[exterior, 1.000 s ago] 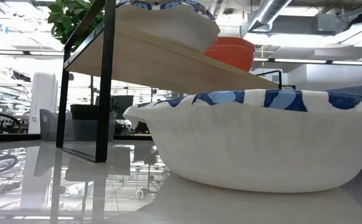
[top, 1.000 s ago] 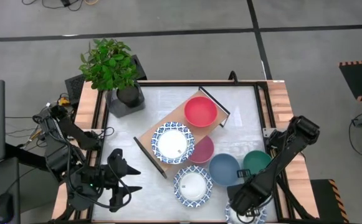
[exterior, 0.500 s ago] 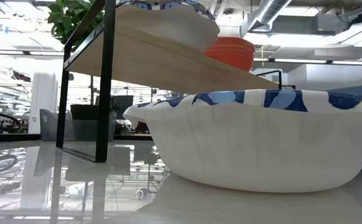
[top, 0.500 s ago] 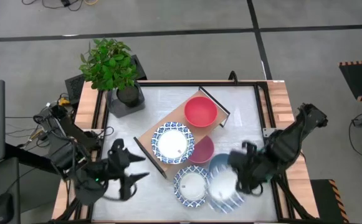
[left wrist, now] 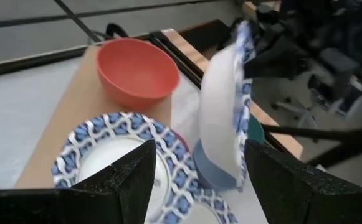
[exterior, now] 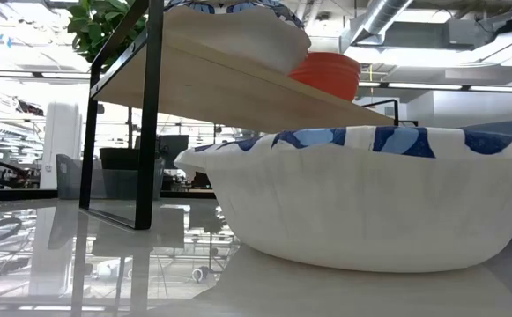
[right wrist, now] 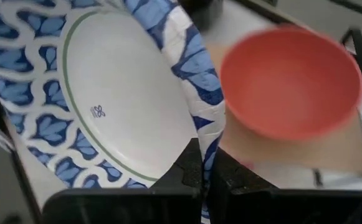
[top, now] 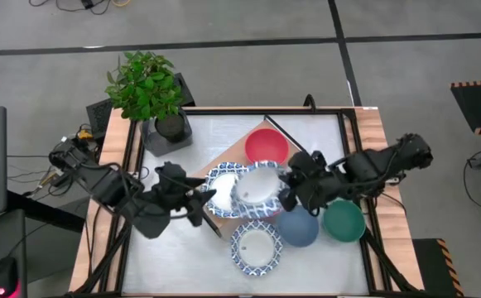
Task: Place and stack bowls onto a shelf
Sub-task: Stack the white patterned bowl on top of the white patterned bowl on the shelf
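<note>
My right gripper (top: 285,187) is shut on a white bowl with a blue-patterned rim (top: 259,184), held over the light-wood shelf (top: 223,159). On the shelf rest a red bowl (top: 266,146) and another blue-patterned bowl (top: 223,192), each on its base. My left gripper (top: 204,199) is open and empty at the shelf's near left end; between its fingers (left wrist: 199,186) the held bowl (left wrist: 223,118) shows tilted. A third patterned bowl (top: 255,247), a blue bowl (top: 299,229) and a green bowl (top: 343,221) stand on the table. My right gripper pinches the bowl's blue-patterned rim (right wrist: 207,144) between its two fingers, one inside the bowl and one outside. The fingers come from the table's right side. The bowl is lifted clear and tilted, above the patterned bowl on the shelf.
A potted plant (top: 147,89) stands at the table's far left corner. In the low view the shelf's black frame leg (exterior: 147,114) and the patterned bowl on the table (exterior: 361,198) fill the foreground. The white tabletop (top: 174,257) is bare at the near left.
My right gripper has carried the patterned bowl up from the table's near right edge toward the left and far side, over the shelf, and the bowl has tipped. My left gripper, still open, has moved right and toward the far edge, up to the shelf.
</note>
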`<state>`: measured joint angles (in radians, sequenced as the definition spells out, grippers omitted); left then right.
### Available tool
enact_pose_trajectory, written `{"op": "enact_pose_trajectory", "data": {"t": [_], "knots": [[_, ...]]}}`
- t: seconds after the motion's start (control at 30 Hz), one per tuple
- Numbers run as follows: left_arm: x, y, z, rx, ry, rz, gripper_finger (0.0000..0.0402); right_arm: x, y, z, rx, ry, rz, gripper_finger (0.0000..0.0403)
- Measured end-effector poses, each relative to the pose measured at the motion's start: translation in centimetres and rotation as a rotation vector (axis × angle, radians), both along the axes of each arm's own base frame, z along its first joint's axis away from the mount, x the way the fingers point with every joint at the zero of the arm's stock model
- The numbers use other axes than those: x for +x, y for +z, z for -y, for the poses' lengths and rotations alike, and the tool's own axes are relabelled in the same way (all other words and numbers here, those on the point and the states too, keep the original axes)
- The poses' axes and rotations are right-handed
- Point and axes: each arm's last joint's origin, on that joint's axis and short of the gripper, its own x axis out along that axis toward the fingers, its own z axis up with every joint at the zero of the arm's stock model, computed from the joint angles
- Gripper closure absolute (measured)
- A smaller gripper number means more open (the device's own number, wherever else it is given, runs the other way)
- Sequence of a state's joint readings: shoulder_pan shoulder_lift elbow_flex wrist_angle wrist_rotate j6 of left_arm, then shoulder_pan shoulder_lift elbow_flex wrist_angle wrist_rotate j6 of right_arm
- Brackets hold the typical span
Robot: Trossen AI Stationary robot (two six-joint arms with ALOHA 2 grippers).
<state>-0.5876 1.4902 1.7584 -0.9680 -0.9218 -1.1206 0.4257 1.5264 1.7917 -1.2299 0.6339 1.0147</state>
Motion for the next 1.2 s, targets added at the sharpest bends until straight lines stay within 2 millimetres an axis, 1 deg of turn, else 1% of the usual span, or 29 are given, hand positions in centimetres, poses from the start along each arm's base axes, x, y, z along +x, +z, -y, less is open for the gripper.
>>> {"op": "enact_pose_trajectory", "data": {"t": [0.2,0.37,0.47,0.6,0.7,0.9,1.2], "knots": [[0.8,0.1,-1.2,0.024,0.007,-0.012,0.0172,1.7,1.1,1.3,-0.026,-0.039,0.145,0.0382],[1.3,0.6,-1.2,0.074,-0.031,0.004,0.0172,2.4,1.4,2.5,-0.026,-0.076,0.186,0.0382],[1.4,0.8,-1.2,0.099,-0.046,0.006,0.0172,3.3,1.0,2.9,-0.03,-0.097,0.183,0.0382],[1.3,0.8,-1.1,0.118,-0.058,-0.004,0.0172,3.8,0.3,2.7,-0.036,-0.089,0.147,0.0382],[1.2,0.8,-0.8,0.139,-0.078,-0.014,0.0172,3.7,0.0,2.3,-0.043,-0.075,0.125,0.0382],[1.0,0.8,-0.4,0.155,-0.09,-0.017,0.0172,3.8,0.2,2.1,-0.037,-0.072,0.147,0.0382],[1.5,0.5,-1.8,0.124,-0.051,-0.044,0.0175,4.2,0.7,2.1,-0.053,-0.054,0.198,0.0382]]}}
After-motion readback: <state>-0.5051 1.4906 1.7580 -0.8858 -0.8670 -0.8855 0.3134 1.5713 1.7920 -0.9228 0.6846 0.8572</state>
